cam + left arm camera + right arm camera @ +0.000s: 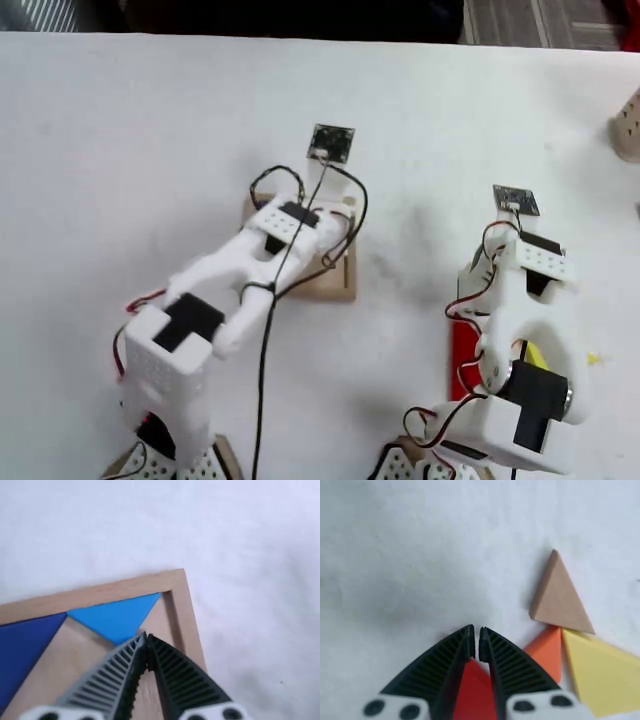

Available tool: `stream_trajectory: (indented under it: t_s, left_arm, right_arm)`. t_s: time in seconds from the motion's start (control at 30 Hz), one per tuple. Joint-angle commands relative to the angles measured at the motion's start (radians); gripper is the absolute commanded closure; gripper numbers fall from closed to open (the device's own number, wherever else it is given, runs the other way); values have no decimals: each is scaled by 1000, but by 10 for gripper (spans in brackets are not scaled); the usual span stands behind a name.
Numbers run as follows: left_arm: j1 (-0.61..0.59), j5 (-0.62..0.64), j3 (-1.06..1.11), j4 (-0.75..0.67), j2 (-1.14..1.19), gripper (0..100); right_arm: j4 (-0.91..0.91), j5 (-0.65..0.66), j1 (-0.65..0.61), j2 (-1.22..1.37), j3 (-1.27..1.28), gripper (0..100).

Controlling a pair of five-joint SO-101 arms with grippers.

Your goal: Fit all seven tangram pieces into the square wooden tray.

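The square wooden tray (pixel 176 582) holds a light blue triangle (pixel 116 617) in one corner and a dark blue piece (pixel 25 645) beside it. My left gripper (pixel 146 641) is shut, with its tips just over the light blue triangle's point and nothing held. In the high view the left arm (pixel 270 240) covers most of the tray (pixel 336 286). My right gripper (pixel 475 634) is shut above the table, over the tip of a red piece (pixel 475 692). Beside it lie a tan triangle (pixel 560 597), an orange piece (pixel 547 650) and a yellow piece (pixel 600 672), all touching.
The right arm (pixel 520 270) stands over the red piece (pixel 461 350) and the yellow piece (pixel 537 355). A wooden block with holes (pixel 628 125) sits at the far right edge. The white table runs wide to the left and back.
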Motion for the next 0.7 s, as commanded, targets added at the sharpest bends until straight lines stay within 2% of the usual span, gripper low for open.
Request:
stream_trajectory:
  t_s: [0.0, 0.33, 0.53, 0.67]
  left_arm:
    - [45, -9, -46, -14, -28, 977]
    - [5, -6, 118, -9, -271, 977]
    - [-90, -9, 124, -9, -179, 977]
    - [-111, -9, 44, -5, -84, 977]
  right_arm:
    - [-16, 14, -10, -39, -5, 974]
    - [-18, 14, -10, -39, -5, 974]
    - [-18, 14, -10, -39, -5, 974]
    - [-18, 14, -8, -39, -5, 974]
